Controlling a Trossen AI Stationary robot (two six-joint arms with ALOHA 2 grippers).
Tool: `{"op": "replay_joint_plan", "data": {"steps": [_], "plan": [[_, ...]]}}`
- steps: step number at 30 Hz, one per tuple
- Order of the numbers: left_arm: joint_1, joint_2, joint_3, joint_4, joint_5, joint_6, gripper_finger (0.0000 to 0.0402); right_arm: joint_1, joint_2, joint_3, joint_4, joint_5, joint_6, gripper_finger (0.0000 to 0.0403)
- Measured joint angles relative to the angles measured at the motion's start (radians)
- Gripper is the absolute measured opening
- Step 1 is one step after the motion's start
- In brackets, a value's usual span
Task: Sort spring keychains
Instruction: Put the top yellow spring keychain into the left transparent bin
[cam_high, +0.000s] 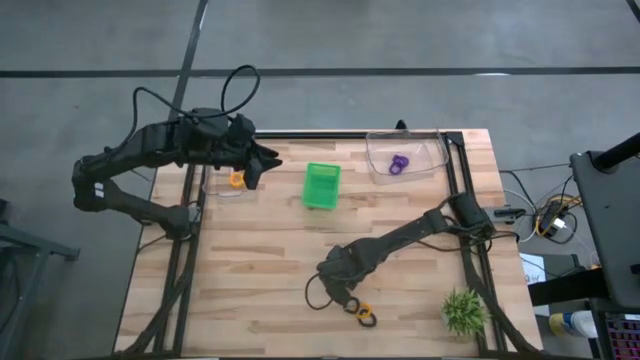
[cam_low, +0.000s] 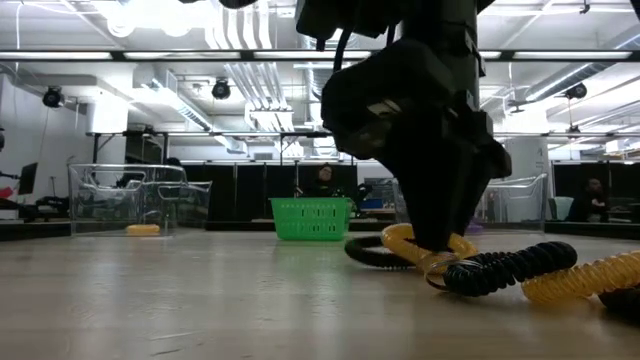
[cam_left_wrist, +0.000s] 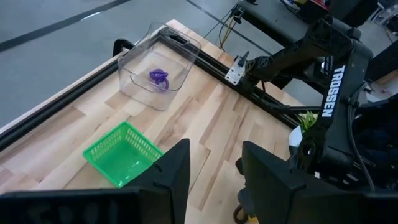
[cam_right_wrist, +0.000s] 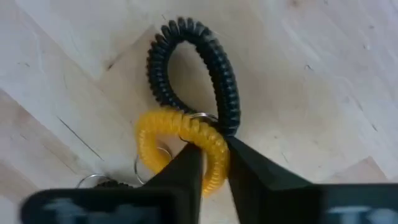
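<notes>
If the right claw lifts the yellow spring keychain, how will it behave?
The yellow spring keychain is a soft coil, so it will probably sag and stretch. The right claw pinches only one strand, so it may swing. It overlaps the black keychain, which might drag along.

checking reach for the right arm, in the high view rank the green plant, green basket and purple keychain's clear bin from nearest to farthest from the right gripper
From the right gripper, low at the table's near edge:
1. green basket, mid-table, farther up.
2. green plant, off to its right near the corner.
3. clear bin with the purple keychain, far right edge.

Yellow keychain (cam_right_wrist: 186, 146) partly hidden between the right fingers (cam_right_wrist: 186, 165).
</notes>
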Motion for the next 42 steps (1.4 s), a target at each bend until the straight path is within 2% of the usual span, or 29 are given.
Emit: {"op": "replay_joint_plan", "data": {"steps": [3, 8, 11, 15, 24, 30, 34, 42], "plan": [[0.0, 0.0, 0.0, 0.002, 0.0, 0.0, 0.0138, 0.002, -0.018, 0.011, -0.009, -0.003, 0.003, 0.0024], [0.0, 0.0, 0.0, 0.003, 0.0, -0.001, 0.0138, 0.003, -0.069, 0.031, -0.016, 0.006, 0.024, 0.0022], [0.0, 0.0, 0.0, 0.003, -0.001, -0.001, 0.0138, 0.003, -0.111, 0.037, -0.017, 0.056, 0.044, 0.0021], [0.0, 0.0, -0.004, 0.006, 0.0, -0.007, 0.0138, 0.003, -0.198, 0.038, -0.009, 0.179, 0.086, 0.0019], [-0.01, 0.023, -0.016, 0.036, 0.006, -0.059, 0.0138, 0.0, -0.397, 0.04, -0.003, 0.593, 0.177, 0.0018], [-0.05, 0.073, -0.016, 0.107, 0.027, -0.067, 0.0138, -0.022, -0.477, 0.039, -0.006, 0.769, 0.187, 0.0018], [-0.091, 0.115, -0.016, 0.174, 0.03, -0.069, 0.0138, -0.057, -0.493, 0.039, -0.006, 0.818, 0.187, 0.0018], [-0.147, 0.201, -0.016, 0.219, 0.03, -0.079, 0.0138, -0.123, -0.497, 0.047, 0.001, 0.825, 0.157, 0.0019]]}}
